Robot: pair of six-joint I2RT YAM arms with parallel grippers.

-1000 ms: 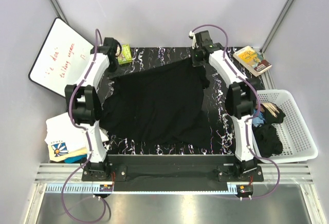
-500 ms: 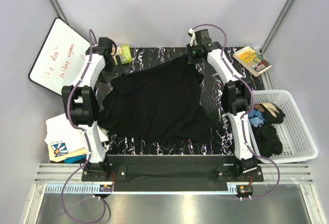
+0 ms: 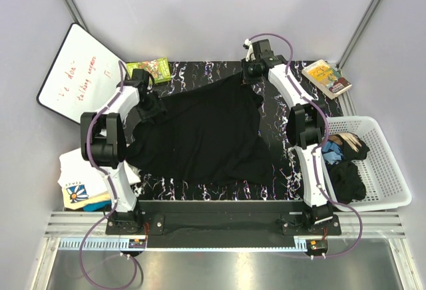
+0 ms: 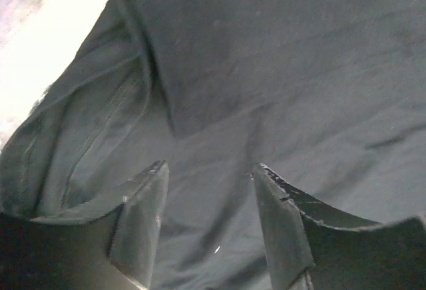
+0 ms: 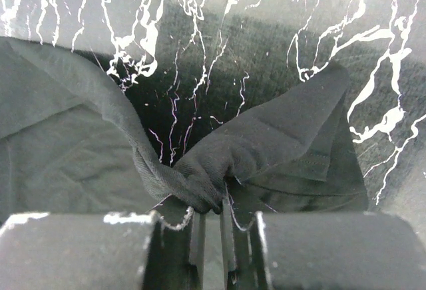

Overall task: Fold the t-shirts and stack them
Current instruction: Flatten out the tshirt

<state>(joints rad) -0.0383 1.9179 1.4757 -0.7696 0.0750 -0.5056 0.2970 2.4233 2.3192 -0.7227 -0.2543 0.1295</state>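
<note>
My right pincer (image 5: 212, 211) is clamped on a bunched fold of the black t-shirt (image 3: 206, 130) at the far edge of the marbled table (image 3: 283, 170); in my right wrist view the cloth puckers into a knot right at my fingertips, and two flaps spread away from it over the white-veined surface. My left pincer (image 4: 210, 170) is apart, its fingers (image 4: 141, 217) wide of one another over the shirt's far-left part; creased dark cloth and a seam fill the view beyond them; whether the tips touch the cloth I cannot tell.

From above, the black shirt lies rumpled across the middle of the table, its far right corner drawn to my right pincer; a white t-shirt (image 3: 76, 173) with a blue-and-yellow print lies at the table's near-left corner, beside my left arm; dark and blue clothes (image 3: 346, 178) sit heaped in the white basket (image 3: 386, 170) on the right. A whiteboard (image 3: 73, 70) leans at far left; a green box (image 3: 150, 69) lies at the far-left corner; a book (image 3: 327, 77) lies at the far right.
</note>
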